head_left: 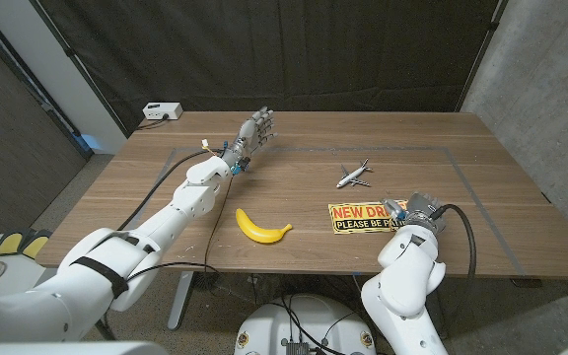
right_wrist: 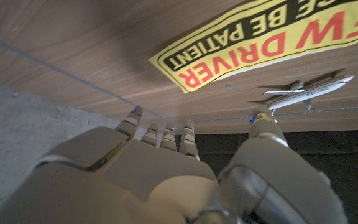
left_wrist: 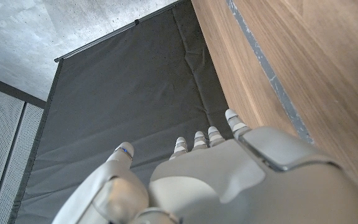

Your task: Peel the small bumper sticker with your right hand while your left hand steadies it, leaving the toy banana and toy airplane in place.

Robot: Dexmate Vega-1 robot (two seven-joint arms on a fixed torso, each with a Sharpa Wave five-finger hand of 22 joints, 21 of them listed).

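Near the table's front edge, right of centre, the bumper sticker [head_left: 361,217] lies flat on the wood, a yellow strip with red letters above a black band that reads "PLEASE BE PATIENT". Its right end is covered in the head view by the right hand [head_left: 414,209], which hangs just above it with the back of the hand toward the camera. From the right wrist view the same hand [right_wrist: 185,168] has its fingers [right_wrist: 160,134] straight and close together, the thumb set apart, nothing between them; the sticker [right_wrist: 260,43] lies beyond the fingertips, and whether any fingertip touches it cannot be told.

Just beyond the sticker, toward the far side, the toy airplane [head_left: 353,175] sits on the table, white; the right wrist view shows it [right_wrist: 309,92] past the sticker's edge, apart from it. Left of the sticker, near the front edge, the toy banana [head_left: 261,228] lies on its side, curved, well clear of both hands.

Far to the left and toward the table's far side, the left hand [head_left: 254,131] is raised above the wood, fingers extended and slightly spread, holding nothing. The left wrist view shows its palm side with the fingertips pointing toward a dark curtain [left_wrist: 135,106] behind the table [head_left: 166,197]. A thin taped outline [head_left: 461,158] marks a rectangle on the tabletop, and a small white box [head_left: 162,110] sits at the far left corner.
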